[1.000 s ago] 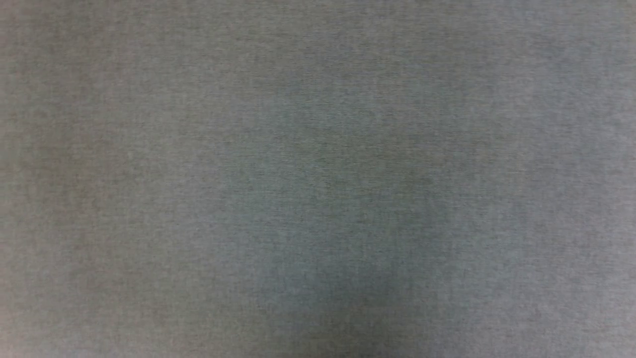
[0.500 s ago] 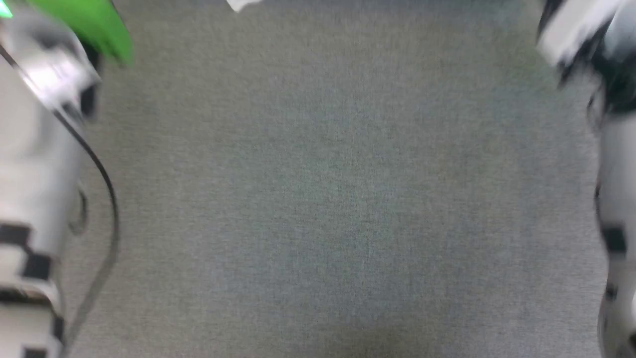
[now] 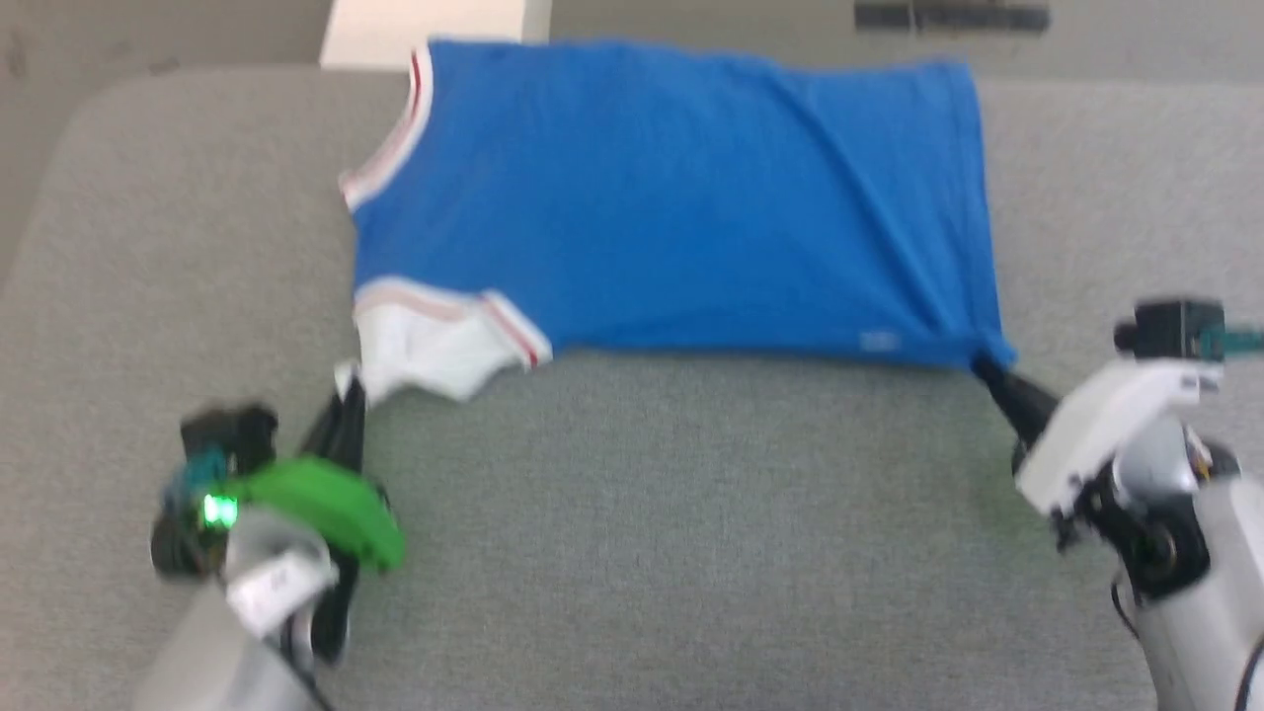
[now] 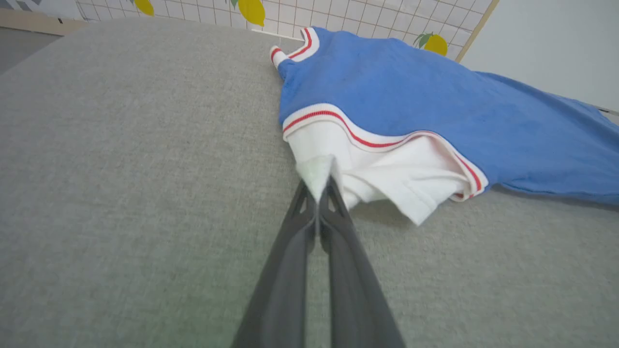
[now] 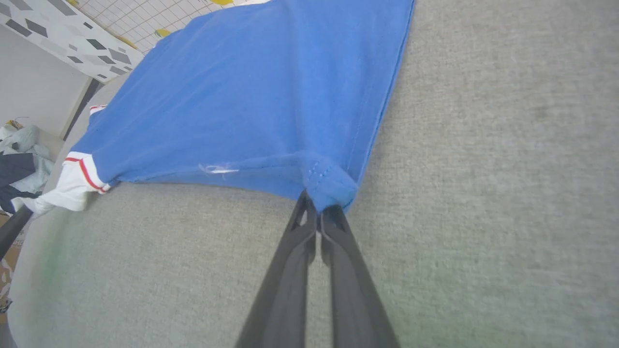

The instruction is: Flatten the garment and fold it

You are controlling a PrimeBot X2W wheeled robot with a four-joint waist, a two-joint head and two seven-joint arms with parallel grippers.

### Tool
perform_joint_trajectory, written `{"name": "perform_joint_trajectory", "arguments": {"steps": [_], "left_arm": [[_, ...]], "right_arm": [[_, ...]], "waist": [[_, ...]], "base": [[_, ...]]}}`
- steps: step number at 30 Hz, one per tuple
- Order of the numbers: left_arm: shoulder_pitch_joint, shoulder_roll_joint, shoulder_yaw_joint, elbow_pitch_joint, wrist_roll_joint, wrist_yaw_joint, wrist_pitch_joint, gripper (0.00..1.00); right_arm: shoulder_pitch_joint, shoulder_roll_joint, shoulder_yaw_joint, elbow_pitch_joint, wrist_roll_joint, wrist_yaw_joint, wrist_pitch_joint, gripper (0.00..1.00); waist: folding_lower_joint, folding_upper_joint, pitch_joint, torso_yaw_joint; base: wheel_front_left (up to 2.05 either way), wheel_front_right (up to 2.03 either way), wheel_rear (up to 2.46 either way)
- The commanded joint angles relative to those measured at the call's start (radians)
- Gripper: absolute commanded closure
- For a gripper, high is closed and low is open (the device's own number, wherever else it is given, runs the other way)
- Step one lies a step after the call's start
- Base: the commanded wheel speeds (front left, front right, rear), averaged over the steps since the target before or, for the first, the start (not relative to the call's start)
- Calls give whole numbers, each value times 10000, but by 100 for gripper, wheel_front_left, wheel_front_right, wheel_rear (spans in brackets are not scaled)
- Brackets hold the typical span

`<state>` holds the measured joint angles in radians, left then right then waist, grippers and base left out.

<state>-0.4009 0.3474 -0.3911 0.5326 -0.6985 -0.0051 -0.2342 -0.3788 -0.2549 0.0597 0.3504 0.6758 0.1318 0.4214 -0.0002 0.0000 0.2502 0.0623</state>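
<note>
A blue shirt (image 3: 671, 197) is laid across the far half of a grey table (image 3: 632, 553), approx. centred btw. the table's left and right sides; its far edge is seen at the table's far edge. The collar (image 3: 395, 148), white w/ red stripes, is turned to the table's left side; the hem is turned to the table's right side. The body is spread mostly flat, though a long crease is seen running diagonally to the hem corner nearest the table's front.

A white sleeve (image 3: 425, 341) w/ red-striped trim is bunched at the shirt's front-left corner, towards the table's left side; part of it is raised a little off the table, w/ a shadow beneath. A small white label (image 3: 877, 341) is sewn near the front edge, towards the table's right.

The left gripper (image 3: 348, 390) is held over the table's left part; its fingers are pressed together on a pinch of the white sleeve cloth, as shown clearly in the left wrist view. A green cover (image 3: 316, 509) is fitted behind it.

The right gripper (image 3: 983, 367) is held over the table's right part; its fingers are clamped on the front hem corner, w/ blue cloth bunched over the tips.

Beyond the table's far edge a white grid-patterned wall (image 4: 367, 14) w/ yellow lemons is seen; a heap of clothes (image 5: 19, 154) is seen past the table's left side.
</note>
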Motion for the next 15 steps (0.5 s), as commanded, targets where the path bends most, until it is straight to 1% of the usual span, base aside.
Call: {"name": "perform_joint_trajectory", "arguments": {"steps": [1, 5, 9, 10, 15], "left_arm": [[515, 63, 103, -299, -195, 210, 49, 100], [2079, 245, 265, -1439, -638, 722, 539, 100], [3493, 483, 425, -2611, -1043, 1326, 1147, 100], [3876, 552, 490, -2930, -1168, 1521, 1327, 100], [5446, 965, 690, -4198, -1652, 2228, 2170, 100]], "right_arm": [[380, -32, -107, -110, 115, -11, -100, 100], [1366, -114, -353, -481, 238, -11, -98, 100], [2313, -209, -551, -928, 322, -11, 218, 100], [2597, -233, -607, -1061, 345, -11, 353, 100], [3926, -233, -926, -1674, 526, -11, 1310, 100]], "waist": [[2, 0, -1069, 20], [2, 0, -1398, -1], [2, 0, -1672, -24], [2, 0, -1743, -17], [2, 0, -2087, -28]], "base": [[0, 0, 0], [0, 0, 0], [0, 0, 0], [0, 0, 0], [0, 0, 0]]}}
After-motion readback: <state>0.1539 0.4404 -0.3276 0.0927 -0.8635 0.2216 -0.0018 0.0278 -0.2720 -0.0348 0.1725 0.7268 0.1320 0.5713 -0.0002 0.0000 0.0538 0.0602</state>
